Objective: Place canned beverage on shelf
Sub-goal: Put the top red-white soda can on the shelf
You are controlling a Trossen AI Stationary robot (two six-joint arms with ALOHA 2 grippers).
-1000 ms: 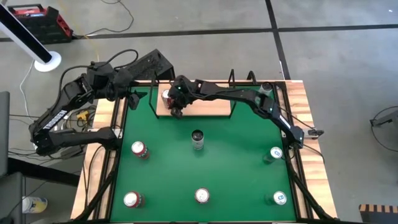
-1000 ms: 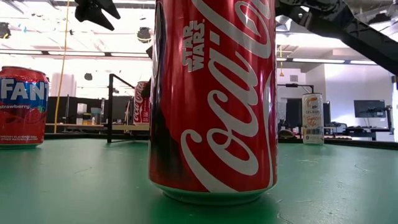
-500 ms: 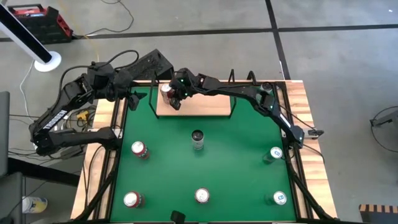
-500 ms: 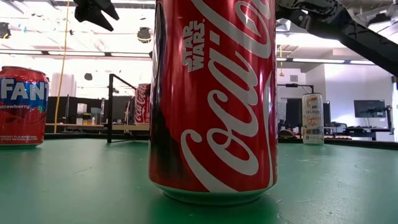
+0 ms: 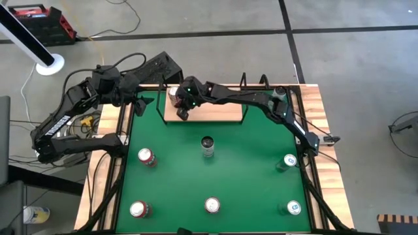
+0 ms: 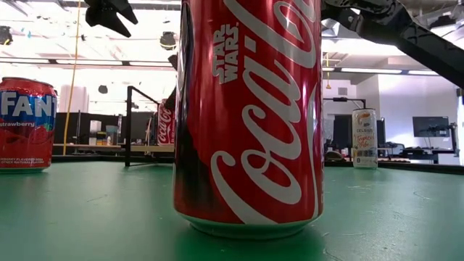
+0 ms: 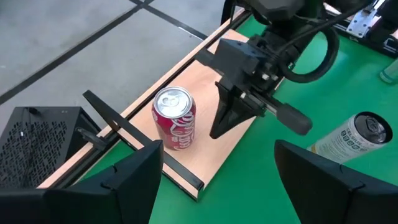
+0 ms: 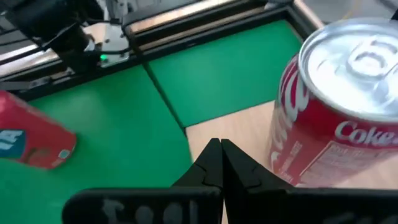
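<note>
Closed right gripper (image 7: pixel 222 129) beside can (image 7: pixel 175 118), apparently apart.

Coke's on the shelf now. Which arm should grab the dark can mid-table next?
Right, probably. Its hand is shut beside the Coke can on the shelf, close to the dark can. The left hand waits at the table's edge.

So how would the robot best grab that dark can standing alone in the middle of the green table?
Probably from above, fingers closing across the round body just below the rim. The dark can stands upright on the green table with open space all around, so any side works. The right gripper, shut beside the Coke can on the shelf, is nearest.
</note>
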